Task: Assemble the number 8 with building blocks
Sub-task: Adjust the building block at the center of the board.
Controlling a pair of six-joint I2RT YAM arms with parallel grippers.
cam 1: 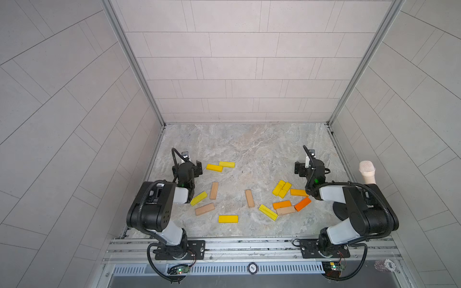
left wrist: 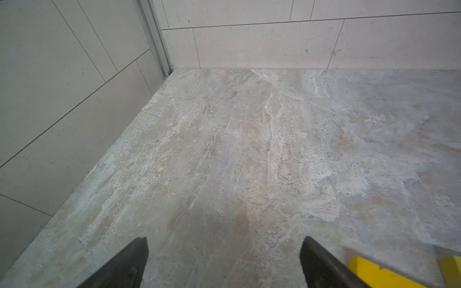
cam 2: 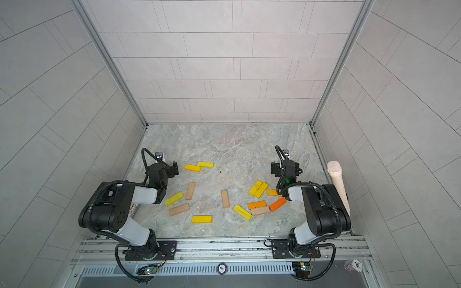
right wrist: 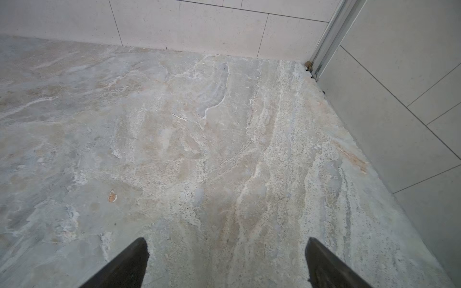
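— The grippers?
— Left gripper gapes wide and holds nothing; a yellow block lies just beside one finger. Right gripper is equally spread and empty, over bare marble tabletop
— And the building blocks?
— Scattered flat between the two grippers, mostly nearer the arm bases

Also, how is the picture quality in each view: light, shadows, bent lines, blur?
In both top views the light is soft, the building blocks cast only faint shadows, and the wall tile lines stay straight near the edges. In the left wrist view the left end effector looks soft-edged. In the right wrist view the marble tabletop is sharp, without glare.
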